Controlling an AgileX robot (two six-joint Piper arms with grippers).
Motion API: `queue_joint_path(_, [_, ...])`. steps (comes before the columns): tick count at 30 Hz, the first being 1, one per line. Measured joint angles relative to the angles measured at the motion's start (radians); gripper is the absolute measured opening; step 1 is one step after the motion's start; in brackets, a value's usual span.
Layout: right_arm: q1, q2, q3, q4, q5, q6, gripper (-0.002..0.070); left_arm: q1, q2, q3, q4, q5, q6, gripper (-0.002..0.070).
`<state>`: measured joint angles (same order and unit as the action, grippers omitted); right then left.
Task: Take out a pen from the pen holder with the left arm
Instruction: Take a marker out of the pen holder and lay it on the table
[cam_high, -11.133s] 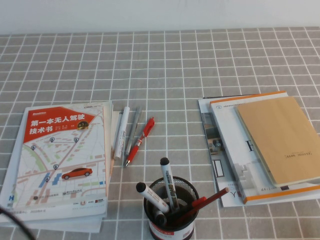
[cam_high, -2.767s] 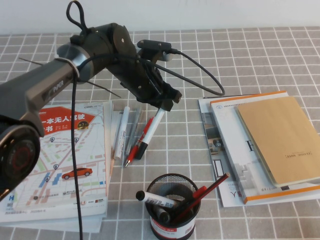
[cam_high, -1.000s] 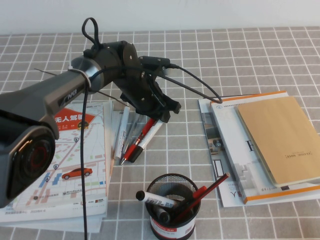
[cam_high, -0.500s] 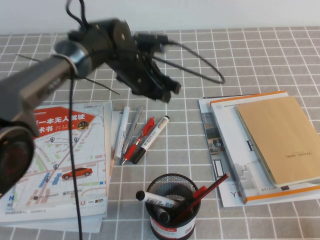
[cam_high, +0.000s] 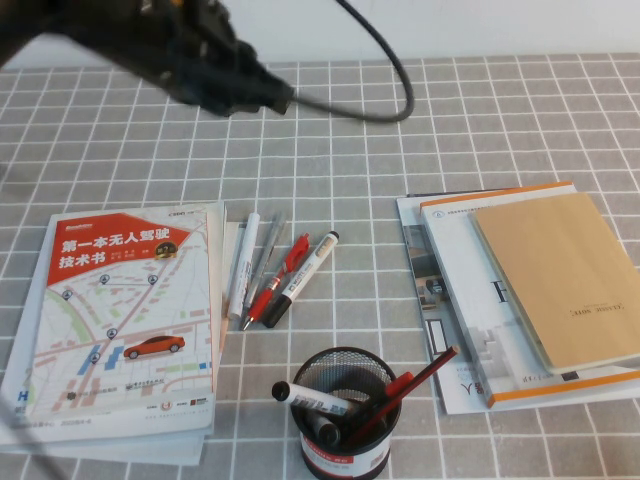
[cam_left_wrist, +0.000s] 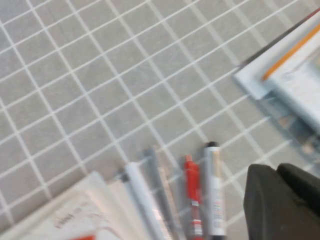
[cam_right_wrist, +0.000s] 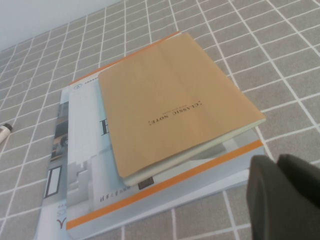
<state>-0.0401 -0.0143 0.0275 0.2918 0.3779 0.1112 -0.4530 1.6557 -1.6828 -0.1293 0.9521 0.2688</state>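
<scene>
Nearest, at 6 o'clock on the table (cam_high: 330, 150), stands one black mesh pen holder (cam_high: 345, 455). It holds one white marker with a black cap (cam_high: 312, 401), tilted toward 9 o'clock, and two red pens (cam_high: 405, 385) leaning toward 2 o'clock. A dark pen end (cam_high: 320, 436) also sits low inside.

Just beyond the holder, toward 10 o'clock from it, four pens lie side by side outside it. They are one white pen (cam_high: 240, 265), one grey pen (cam_high: 263, 258), one red pen (cam_high: 280, 278) and one black-capped marker (cam_high: 303, 275). The marker touches the red pen.

At 8 o'clock one map-covered book (cam_high: 120, 320) rests on loose sheets. At 3 o'clock is a stack of three: a tan notebook (cam_high: 555, 280) on an orange-edged book (cam_high: 460, 300), on a thin booklet (cam_high: 425, 270).

The right gripper (cam_right_wrist: 278, 167) hangs short of the near edge of that stack, fingers together, holding nothing.

Farthest, at 11 o'clock, the left gripper (cam_left_wrist: 278, 172) is raised above the bare table, well apart from the pens. It is closed and empty.
</scene>
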Motion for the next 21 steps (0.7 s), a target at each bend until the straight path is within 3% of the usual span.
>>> queue_joint_path(5, [0.0,0.0,0.0,0.0,0.0,0.0,-0.0013,0.0,-0.242,0.327,-0.116,-0.203,0.014,0.0001])
queue_joint_path(12, [0.0,0.0,0.0,0.0,0.0,0.0,-0.0013,0.0,-0.554,0.707,-0.145,-0.377,0.026,0.0001])
queue_joint_path(21, [0.0,0.0,0.0,0.0,0.0,0.0,-0.0013,0.0,-0.714,0.878,-0.107,-0.446,0.028,0.0])
